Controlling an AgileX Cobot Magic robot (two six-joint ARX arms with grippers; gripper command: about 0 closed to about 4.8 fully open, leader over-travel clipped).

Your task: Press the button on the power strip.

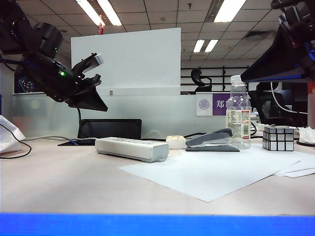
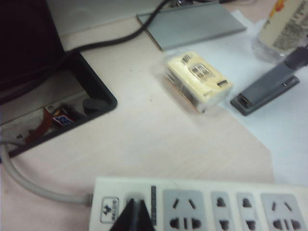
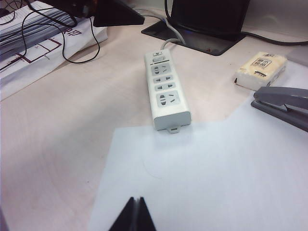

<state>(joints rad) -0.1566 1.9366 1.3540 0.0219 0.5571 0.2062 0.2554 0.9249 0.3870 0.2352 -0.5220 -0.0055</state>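
The long flat off-white plastic power strip lies on the pale wooden counter, left of centre, its grey cord leaving from the far-left end. The button is seen at that cord end, just beside the first socket.

The left claw is closed, tips together in a dark point, and empty; in the exterior view it is held raised above the left part of the counter, apart from the strip. In the left wrist view the tips line up over the button, contact not yet made. The right claw is also closed and empty, hanging over the white paper sheet nearer than the strip's free end.

The pressing step is judged not yet done. To do it well, the closed left tips should be lowered straight down onto the button's centre, pressure kept vertical so the light strip is not slid or tipped, and the neighbouring socket holes avoided. The grey stapler and the small cream wrapped packet lie to the right, well apart, and need not be touched.
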